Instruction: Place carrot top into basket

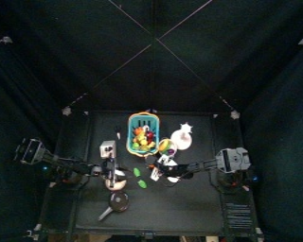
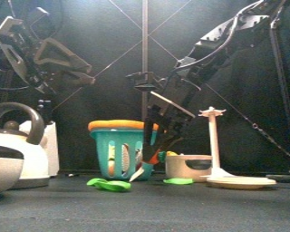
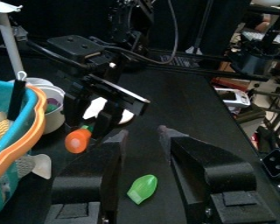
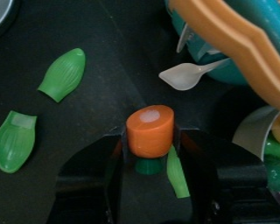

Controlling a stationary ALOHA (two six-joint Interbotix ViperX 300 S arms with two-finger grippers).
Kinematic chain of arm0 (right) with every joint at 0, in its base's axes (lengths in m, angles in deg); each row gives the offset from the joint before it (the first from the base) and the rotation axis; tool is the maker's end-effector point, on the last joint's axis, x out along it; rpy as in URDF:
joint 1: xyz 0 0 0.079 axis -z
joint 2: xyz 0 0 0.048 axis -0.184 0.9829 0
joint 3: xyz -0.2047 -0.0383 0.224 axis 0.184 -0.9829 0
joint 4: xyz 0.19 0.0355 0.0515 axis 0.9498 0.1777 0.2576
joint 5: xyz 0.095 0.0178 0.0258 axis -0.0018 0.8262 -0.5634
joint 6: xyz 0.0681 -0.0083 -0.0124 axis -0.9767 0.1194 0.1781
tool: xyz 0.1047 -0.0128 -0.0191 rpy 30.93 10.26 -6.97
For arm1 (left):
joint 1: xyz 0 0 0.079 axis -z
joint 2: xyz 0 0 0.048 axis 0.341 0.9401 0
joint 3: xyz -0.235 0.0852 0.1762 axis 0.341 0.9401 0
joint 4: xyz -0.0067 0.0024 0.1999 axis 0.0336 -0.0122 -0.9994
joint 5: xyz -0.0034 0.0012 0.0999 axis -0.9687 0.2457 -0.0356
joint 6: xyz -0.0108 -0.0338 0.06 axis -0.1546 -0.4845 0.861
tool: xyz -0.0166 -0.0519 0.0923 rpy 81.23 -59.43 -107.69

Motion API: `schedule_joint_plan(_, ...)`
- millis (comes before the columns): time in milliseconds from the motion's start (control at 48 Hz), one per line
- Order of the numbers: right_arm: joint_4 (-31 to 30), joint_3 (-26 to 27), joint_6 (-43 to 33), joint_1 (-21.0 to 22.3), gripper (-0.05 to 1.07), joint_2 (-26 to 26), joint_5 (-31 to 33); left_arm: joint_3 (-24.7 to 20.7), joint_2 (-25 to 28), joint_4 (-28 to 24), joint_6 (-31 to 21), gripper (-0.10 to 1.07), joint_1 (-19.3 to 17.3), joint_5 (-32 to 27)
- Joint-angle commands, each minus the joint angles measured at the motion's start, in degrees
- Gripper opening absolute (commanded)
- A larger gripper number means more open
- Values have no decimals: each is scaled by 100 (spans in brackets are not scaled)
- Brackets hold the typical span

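I can read no text, label, brand, number or sign in any of my four views; the basket [image 2: 120, 149], the kettle [image 2: 17, 149] and the white stand [image 2: 213, 145] show bare surfaces, and any marks on the gear beyond the table are too blurred for me to read

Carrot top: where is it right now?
The carrot top is clamped in the right gripper, beside the basket near the table's middle, not yet inside it.

Basket [image 4: 241, 44] cut by frame edge; contents unreadable.
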Motion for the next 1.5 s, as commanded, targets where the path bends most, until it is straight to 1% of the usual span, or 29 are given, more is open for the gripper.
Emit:
schedule_joint_plan(0, -35, 158, 9, -9, 67, -325, -9, -62, -18, 0, -9, 77, 18, 53)
schedule_joint_plan(188, -334, 369, 0, -132, 67, -606, -9, -70, -26, 0, 9, 77, 18, 44)
schedule_joint_plan(333, -659, 606, 0, -158, 67, -800, -9, -62, -26, 0, 9, 77, 18, 44)
schedule_joint_plan(417, -949, 809, 0, -158, 67, -844, -18, -53, -18, 0, 9, 77, 18, 53)
schedule_joint_plan(562, -1362, 1169, -9, -105, 67, -844, -62, -62, -26, 0, 0, 77, 18, 53)
schedule_joint_plan(625, -1450, 1336, -62, 62, 67, -791, -53, -62, -26, 0, 9, 77, 9, 53)
schedule_joint_plan(875, -1116, 1661, -123, 879, 68, -396, -97, -53, -18, 9, -9, 77, -9, 53)
schedule_joint_plan(979, -976, 1696, -114, 1134, 69, -185, -299, -53, -26, 62, -9, 77, -9, 53)
schedule_joint_plan(1083, -809, 1696, -114, 1336, 72, -9, -527, -53, -26, 79, -9, 77, -9, 53)
schedule_joint_plan(1229, -562, 1679, -105, 1477, 82, 141, -729, -62, -26, 79, -9, 77, -18, 53)
schedule_joint_plan(1375, -519, 1635, -105, 1494, 94, 158, -756, -88, -35, 88, -9, 77, -26, 70)
schedule_joint_plan(1479, -510, 1617, -88, 1494, 98, 158, -756, -88, -44, 79, -9, 77, -18, 79)
